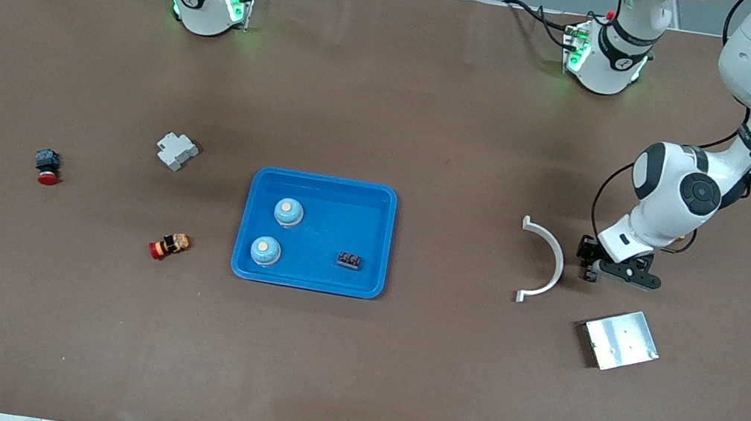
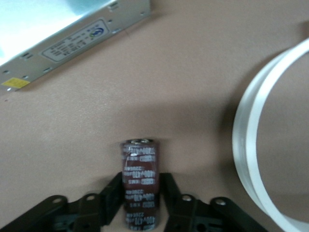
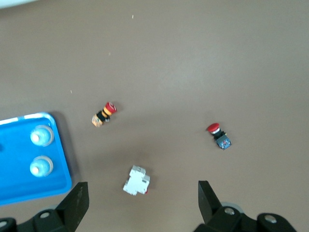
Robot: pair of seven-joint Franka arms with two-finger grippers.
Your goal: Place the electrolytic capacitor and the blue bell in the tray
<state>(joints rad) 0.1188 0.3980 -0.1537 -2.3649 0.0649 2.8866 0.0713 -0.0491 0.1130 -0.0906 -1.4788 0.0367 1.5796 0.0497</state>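
Capacitor (image 2: pixel 140 181) gripped at the frame's lower middle, my left gripper (image 2: pixel 140 203) is clamping it squarely, needing a straight lift toward the tray (image 1: pixel 321 187), while my right gripper (image 3: pixel 142 200) is waiting with fingers apart.

- The electrolytic capacitor (image 2: pixel 140 181) has its lower end cut off by the left wrist view's edge; its printed lettering is blurred but partly readable.
- Beside the capacitor, the white curved strip (image 2: pixel 251 145) runs out of frame.
- The silver metal plate (image 2: pixel 63 36) near the capacitor is cropped; its label is unreadable.
- The small dark part (image 1: pixel 349 260) in the tray (image 1: pixel 308 279) is too small to identify.
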